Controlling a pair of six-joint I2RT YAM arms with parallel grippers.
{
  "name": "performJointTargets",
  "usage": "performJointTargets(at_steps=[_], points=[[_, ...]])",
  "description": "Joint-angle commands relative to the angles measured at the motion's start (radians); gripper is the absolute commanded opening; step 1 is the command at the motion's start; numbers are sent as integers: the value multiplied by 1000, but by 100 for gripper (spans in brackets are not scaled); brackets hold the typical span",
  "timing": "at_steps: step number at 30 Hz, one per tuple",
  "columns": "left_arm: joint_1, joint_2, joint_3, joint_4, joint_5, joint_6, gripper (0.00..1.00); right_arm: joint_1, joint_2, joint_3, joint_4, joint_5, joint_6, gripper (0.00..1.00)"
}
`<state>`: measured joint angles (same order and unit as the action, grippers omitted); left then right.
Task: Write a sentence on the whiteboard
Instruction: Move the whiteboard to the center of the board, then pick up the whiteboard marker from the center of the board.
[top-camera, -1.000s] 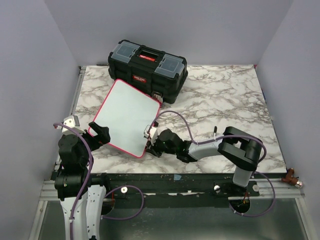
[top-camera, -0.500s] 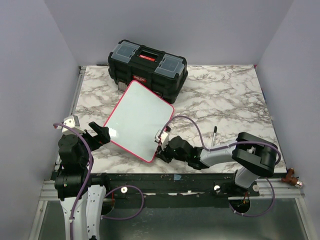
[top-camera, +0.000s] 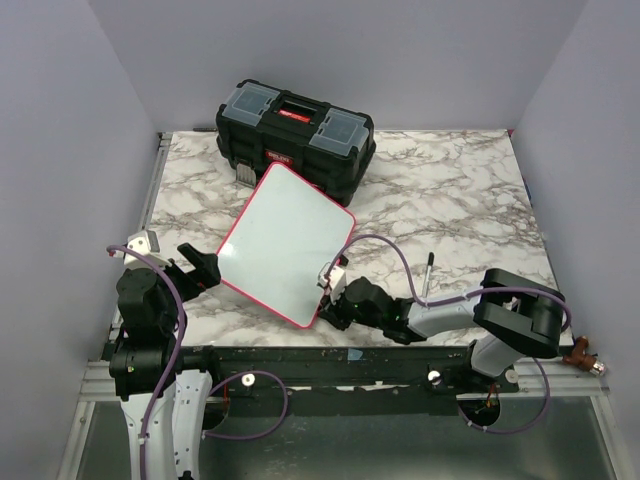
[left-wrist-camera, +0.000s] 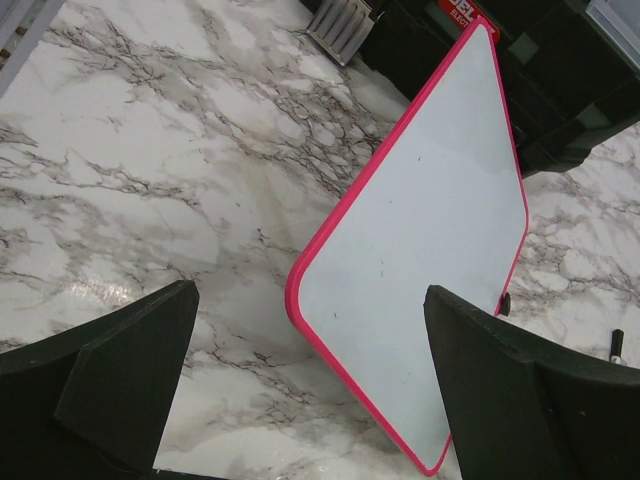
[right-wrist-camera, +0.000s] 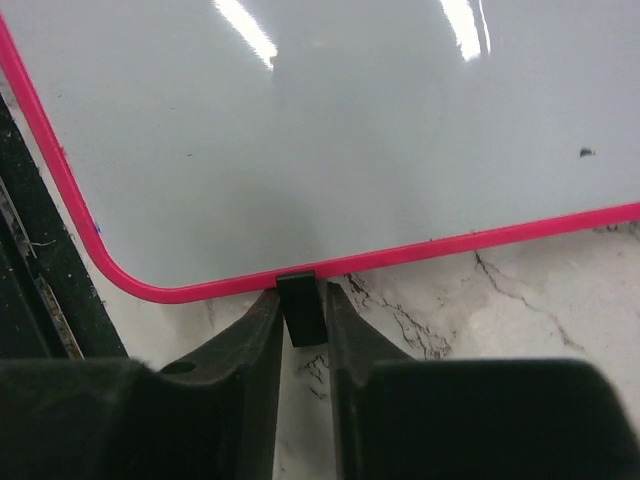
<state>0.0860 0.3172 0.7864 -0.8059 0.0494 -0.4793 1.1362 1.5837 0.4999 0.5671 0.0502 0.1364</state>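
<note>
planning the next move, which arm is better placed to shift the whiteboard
Right. The right tool is shut on the black tab at the rim of the whiteboard and can likely drag it; the left tool hangs open, touching nothing.

The right end effector has its two dark fingers closed on a small black tab at the pink rim of the whiteboard. Its glossy face fills the upper frame, above marbled bench.

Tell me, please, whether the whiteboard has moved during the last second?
Yes. The whiteboard has slid rightward: its far corner, earlier by the left end of the toolbox, now sits before the toolbox's middle. The right pincer is shut on its near rim.
</note>
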Motion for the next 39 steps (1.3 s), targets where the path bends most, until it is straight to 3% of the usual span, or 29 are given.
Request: performJointTargets(at_steps=[1,3,8,11,13,20,25,28,34,39], points=[[9,4,1,1,7,7,98,-2,7,-19,-147,86,57,30],[9,5,1,1,7,7,98,-1,-16,-20,-162,97,64,46],[14,7,1,1,6,7,99,-1,-95,-17,-224,108,73,61],[17,9,1,1,7,7,98,-2,-149,-2,-287,111,81,77],[17,10,1,1,6,7,99,-1,-192,-3,-327,124,97,80],[20,12,2,0,7,7,98,-2,-448,-37,-467,377,310,89],[22,12,3,1,7,7,98,-2,-530,21,-802,699,558,88],[24,12,3,1,9,8,98,-4,-534,64,-1034,850,824,84],[22,9,1,1,11,7,98,-30,-505,109,-1237,897,1075,81],[22,8,1,2,13,8,98,-211,-511,73,-1203,758,1068,80]])
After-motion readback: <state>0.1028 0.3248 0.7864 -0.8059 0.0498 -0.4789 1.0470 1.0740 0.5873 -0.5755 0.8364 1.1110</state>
